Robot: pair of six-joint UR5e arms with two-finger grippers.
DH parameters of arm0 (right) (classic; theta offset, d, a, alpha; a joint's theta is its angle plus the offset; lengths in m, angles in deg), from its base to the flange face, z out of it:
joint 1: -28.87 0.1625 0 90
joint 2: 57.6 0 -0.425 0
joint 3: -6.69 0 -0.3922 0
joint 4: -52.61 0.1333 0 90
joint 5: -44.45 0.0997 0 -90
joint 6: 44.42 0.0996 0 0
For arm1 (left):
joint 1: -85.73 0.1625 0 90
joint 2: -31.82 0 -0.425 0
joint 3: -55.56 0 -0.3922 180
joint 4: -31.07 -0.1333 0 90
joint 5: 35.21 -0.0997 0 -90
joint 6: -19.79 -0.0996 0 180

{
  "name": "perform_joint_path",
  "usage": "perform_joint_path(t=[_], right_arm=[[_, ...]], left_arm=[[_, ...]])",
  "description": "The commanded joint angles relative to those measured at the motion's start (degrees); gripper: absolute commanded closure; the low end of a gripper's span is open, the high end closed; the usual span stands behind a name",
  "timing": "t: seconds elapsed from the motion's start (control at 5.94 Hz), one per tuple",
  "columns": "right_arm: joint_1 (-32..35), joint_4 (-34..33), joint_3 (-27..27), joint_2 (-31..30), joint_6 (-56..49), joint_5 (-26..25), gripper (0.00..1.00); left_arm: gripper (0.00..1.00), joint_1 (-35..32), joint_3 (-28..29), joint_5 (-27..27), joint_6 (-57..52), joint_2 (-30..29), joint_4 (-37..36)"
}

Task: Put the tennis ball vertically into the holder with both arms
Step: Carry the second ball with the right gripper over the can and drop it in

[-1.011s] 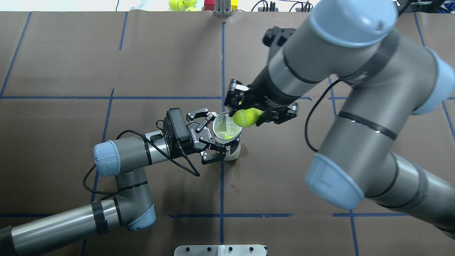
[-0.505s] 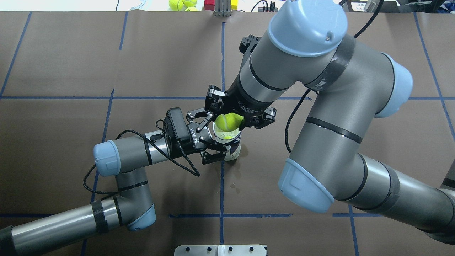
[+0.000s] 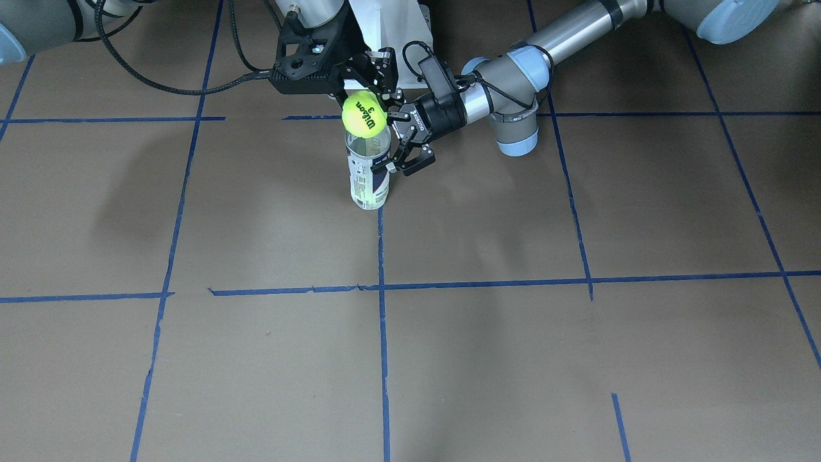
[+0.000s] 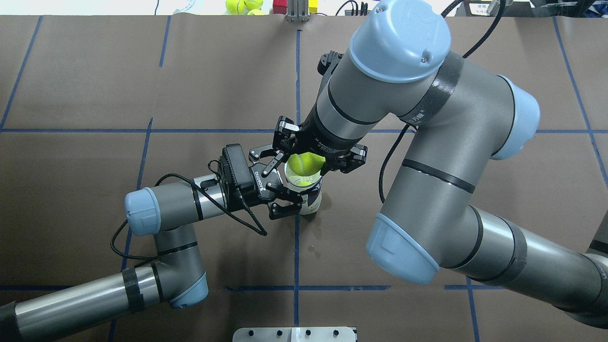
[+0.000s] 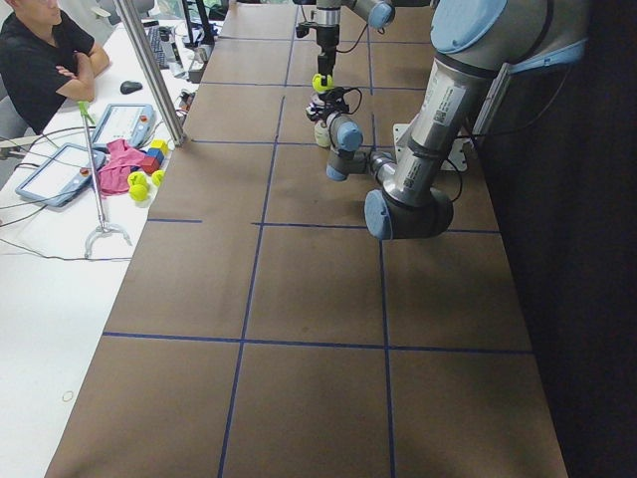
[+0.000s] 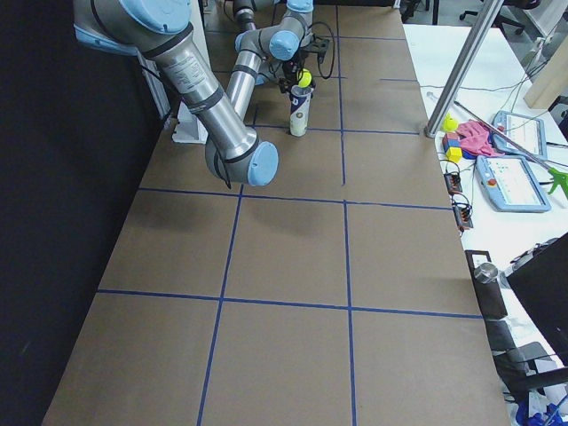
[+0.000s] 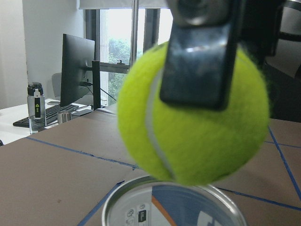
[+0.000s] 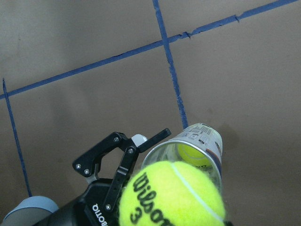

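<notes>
The tennis ball (image 3: 363,113) is fluorescent yellow-green with a dark Wilson 3 mark. My right gripper (image 3: 359,102) is starting to open around it right over the mouth of the holder (image 3: 369,183), just above the rim. The holder is a clear can with a navy and white label, standing upright on the table. My left gripper (image 4: 289,183) is shut around its upper part from the side. In the overhead view the ball (image 4: 304,164) covers most of the opening. The right wrist view shows the ball (image 8: 171,195), the holder (image 8: 207,141), and a second ball (image 8: 190,153) inside it.
Spare tennis balls (image 4: 240,4) and red and yellow blocks (image 4: 280,5) lie at the table's far edge. A grey mounting plate (image 4: 294,333) sits at the near edge. A side table with tablets (image 5: 119,124) and a seated person (image 5: 40,60) stands beyond a metal post (image 5: 154,70).
My right arm swung left and carried the ball from beside the holder's rim to directly over its mouth. The left arm and the holder stayed still.
</notes>
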Motion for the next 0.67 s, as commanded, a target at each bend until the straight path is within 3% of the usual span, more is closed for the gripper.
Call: perform_joint_path(t=[0.0,0.51], right_arm=[[-0.4,0.0,-0.4,0.0,0.2,-1.4,0.0],[4.4,-0.1,1.1,-2.0,-0.6,-0.3,0.0]], left_arm=[[0.11,0.0,0.1,0.0,0.0,0.0,0.0],[0.0,-1.7,0.0,0.1,-0.4,1.2,0.0]])
